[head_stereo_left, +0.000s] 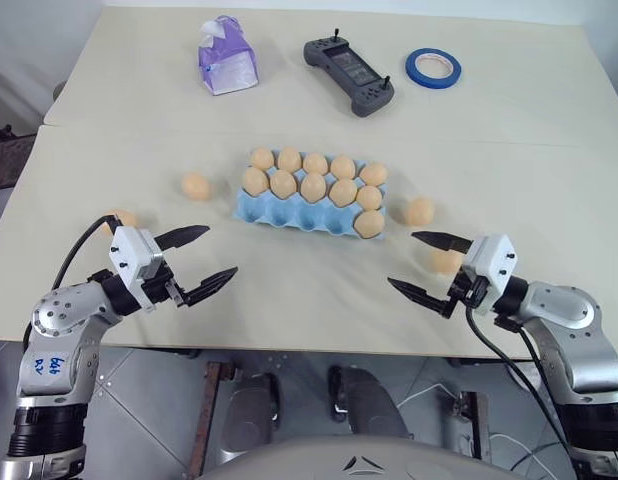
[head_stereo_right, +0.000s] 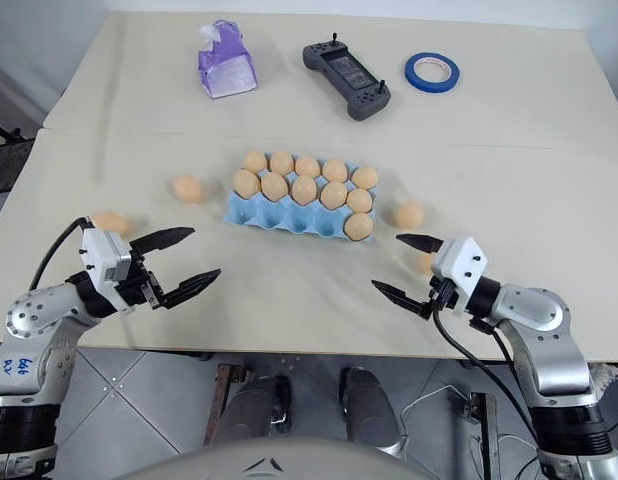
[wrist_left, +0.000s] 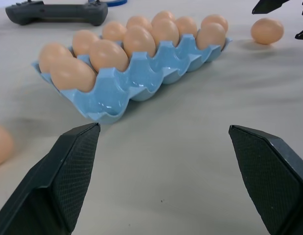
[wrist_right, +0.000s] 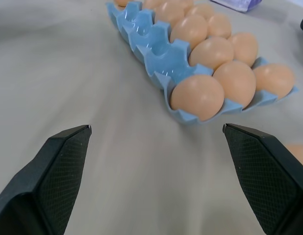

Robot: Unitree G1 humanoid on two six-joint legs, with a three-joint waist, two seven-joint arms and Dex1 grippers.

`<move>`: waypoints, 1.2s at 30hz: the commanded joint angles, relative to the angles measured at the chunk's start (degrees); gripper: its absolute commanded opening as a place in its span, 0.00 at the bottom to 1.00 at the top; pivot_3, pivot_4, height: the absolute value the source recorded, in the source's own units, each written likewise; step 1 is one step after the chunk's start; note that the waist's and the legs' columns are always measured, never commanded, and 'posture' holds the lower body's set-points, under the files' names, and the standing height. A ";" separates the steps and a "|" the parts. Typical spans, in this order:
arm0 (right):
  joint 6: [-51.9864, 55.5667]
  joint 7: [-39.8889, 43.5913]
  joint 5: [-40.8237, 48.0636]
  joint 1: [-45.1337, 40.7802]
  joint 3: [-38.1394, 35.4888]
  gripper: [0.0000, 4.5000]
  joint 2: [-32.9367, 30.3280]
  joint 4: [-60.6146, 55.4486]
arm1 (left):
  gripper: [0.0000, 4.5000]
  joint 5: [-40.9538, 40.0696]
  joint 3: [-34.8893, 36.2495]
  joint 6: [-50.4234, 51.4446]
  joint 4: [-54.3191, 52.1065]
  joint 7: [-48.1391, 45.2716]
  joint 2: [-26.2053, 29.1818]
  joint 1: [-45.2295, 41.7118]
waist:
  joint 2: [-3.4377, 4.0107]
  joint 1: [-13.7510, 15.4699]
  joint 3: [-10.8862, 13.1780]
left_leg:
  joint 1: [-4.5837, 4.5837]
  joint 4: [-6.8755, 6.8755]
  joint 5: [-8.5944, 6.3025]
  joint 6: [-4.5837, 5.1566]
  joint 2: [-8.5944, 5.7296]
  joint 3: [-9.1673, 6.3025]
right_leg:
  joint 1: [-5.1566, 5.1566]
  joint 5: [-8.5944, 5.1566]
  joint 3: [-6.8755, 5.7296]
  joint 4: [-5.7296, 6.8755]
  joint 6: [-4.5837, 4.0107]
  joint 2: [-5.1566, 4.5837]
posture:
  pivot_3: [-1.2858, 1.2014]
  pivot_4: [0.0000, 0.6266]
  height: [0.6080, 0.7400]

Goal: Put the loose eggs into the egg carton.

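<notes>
The light blue egg carton point(head_stereo_left: 280, 213) lies at the table's middle, with several tan eggs point(head_stereo_left: 313, 186) filling its far and middle rows and one in the near row's right end. Several loose eggs lie around it: one egg point(head_stereo_left: 195, 185) to its left, one egg point(head_stereo_left: 123, 217) further left behind my left wrist, one egg point(head_stereo_left: 420, 210) to its right, and one egg point(head_stereo_left: 446, 261) just behind my right gripper. My left gripper point(head_stereo_left: 218, 252) hovers open near the front left. My right gripper point(head_stereo_left: 404, 260) hovers open near the front right. Both point inward toward the carton point(wrist_left: 117, 98), empty.
A purple tissue box point(head_stereo_left: 227, 57), a black handheld controller point(head_stereo_left: 349, 63) and a blue tape roll point(head_stereo_left: 433, 68) sit along the far side. The table's front edge point(head_stereo_left: 309, 350) runs just below both grippers. Bare tabletop lies between the grippers and the carton.
</notes>
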 commanded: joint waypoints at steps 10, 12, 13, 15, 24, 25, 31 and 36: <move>2.88 -8.83 2.61 7.67 -13.02 1.00 1.08 -2.09 | 0.99 1.27 -6.54 -0.63 -1.85 -2.75 -2.55 -5.32 | 0.00 0.69 0.00 | -0.04 0.01 -0.01 0.00 -0.04 -0.06 | 0.03 0.01 -0.08 -0.04 0.02 -0.03 | 0.52 0.24 1.00; 2.60 -8.69 2.65 10.95 -14.96 1.00 0.95 -2.22 | 0.99 1.93 -9.08 -1.01 -1.86 -4.49 -3.00 -7.01 | 0.00 0.76 0.00 | -0.05 0.01 0.00 0.00 -0.04 -0.05 | 0.03 0.01 -0.08 -0.03 0.02 -0.01 | 0.52 0.24 1.00; 2.36 -8.29 2.57 12.49 -15.43 1.00 0.93 -2.21 | 0.99 2.26 -10.40 -1.19 -1.67 -5.21 -3.28 -7.89 | 0.00 0.78 -0.01 | -0.04 0.02 0.00 0.00 -0.04 -0.04 | 0.04 0.01 -0.08 -0.01 0.02 -0.01 | 0.52 0.24 1.00; 1.60 -7.78 1.75 14.25 -15.41 1.00 0.89 -1.58 | 0.99 2.28 -12.46 -1.03 -0.81 -6.59 -3.83 -9.49 | 0.01 0.70 -0.01 | 0.00 0.05 0.01 0.01 -0.03 -0.03 | 0.08 0.01 -0.06 0.03 0.02 0.02 | 0.52 0.24 1.00; 2.60 -5.82 0.65 9.30 -10.58 1.00 0.86 1.66 | 0.99 3.52 -15.77 -2.42 2.24 -8.86 -5.39 -12.09 | 0.00 -0.15 0.02 | 0.12 0.72 0.05 0.02 0.02 0.10 | 0.06 0.02 0.18 0.80 0.04 0.13 | 0.52 0.24 1.00; 2.92 -5.61 0.44 8.45 -9.58 1.00 0.86 1.93 | 0.99 3.57 -15.79 -2.45 2.09 -8.89 -5.41 -11.83 | 0.00 -0.04 0.02 | 0.10 0.80 0.05 0.02 0.02 0.10 | 0.05 0.02 0.19 0.85 0.04 0.12 | 0.52 0.24 1.00; 3.93 -6.90 -2.92 0.88 -1.73 1.00 3.66 6.57 | 0.99 3.59 -14.41 -2.32 -0.19 -7.86 -4.63 -8.44 | -0.01 -0.14 0.02 | 0.09 0.83 0.08 0.07 -0.01 0.10 | 0.06 0.04 0.20 0.86 0.04 0.05 | 0.52 0.24 1.00; 3.41 -7.73 -5.09 -3.43 1.46 1.00 5.66 10.87 | 0.99 3.34 -13.49 -1.89 -1.76 -6.82 -4.09 -6.60 | 0.04 0.08 0.05 | 0.03 0.78 0.06 0.06 -0.01 0.03 | -0.02 0.03 0.14 0.84 0.02 0.04 | 0.52 0.24 1.00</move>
